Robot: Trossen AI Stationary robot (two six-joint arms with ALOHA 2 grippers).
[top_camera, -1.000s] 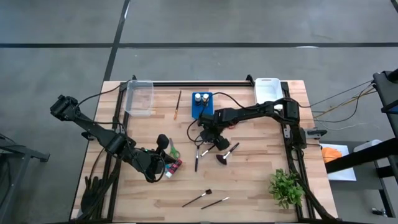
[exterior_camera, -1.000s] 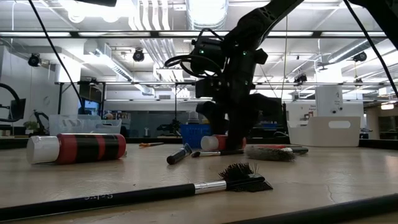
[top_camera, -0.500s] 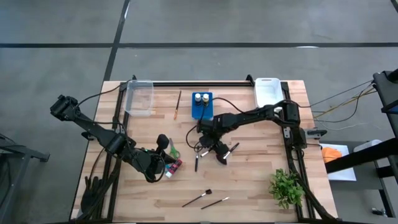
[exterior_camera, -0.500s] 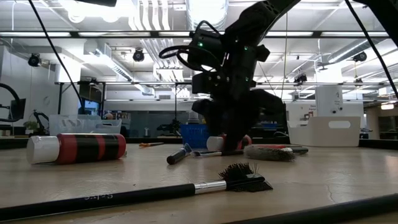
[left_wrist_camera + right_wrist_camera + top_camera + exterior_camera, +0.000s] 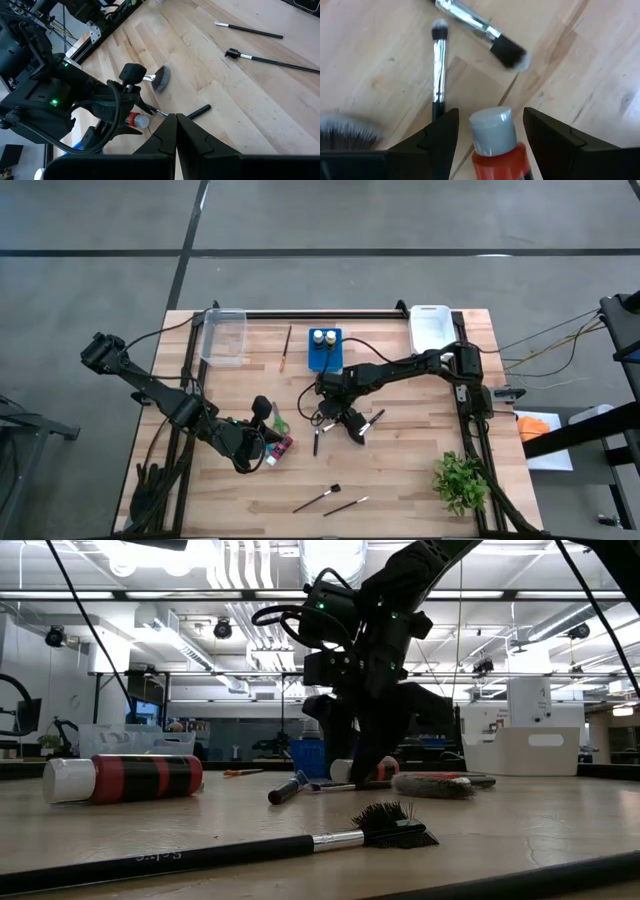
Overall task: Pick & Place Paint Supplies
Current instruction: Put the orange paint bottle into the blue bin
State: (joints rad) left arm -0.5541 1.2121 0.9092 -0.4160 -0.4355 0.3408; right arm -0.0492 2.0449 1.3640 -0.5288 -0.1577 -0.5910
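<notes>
My right gripper (image 5: 335, 412) hangs low over the middle of the table, fingers pointing down and open. A small red paint bottle with a grey cap (image 5: 496, 145) lies on its side between the two fingers, with a gap on each side. In the low view the right gripper (image 5: 352, 755) stands in front of that bottle (image 5: 345, 771). Thin brushes (image 5: 438, 65) and a fluffy dark brush (image 5: 362, 426) lie flat beside it. My left gripper (image 5: 262, 408) waits shut near the green scissors (image 5: 278, 423) and a red-and-black bottle (image 5: 281, 446).
A blue bottle holder (image 5: 325, 348) stands just beyond the right gripper. A clear bin (image 5: 225, 335) and a white bin (image 5: 430, 326) sit along the far edge, with an orange-handled brush (image 5: 286, 348) between. Two thin brushes (image 5: 330, 501) lie near the near edge, a plant (image 5: 460, 480) at the near right corner.
My right gripper has moved slightly toward the near left and stayed low at the red paint bottle, so that its open fingers now stand on either side of it. The left arm has kept still.
</notes>
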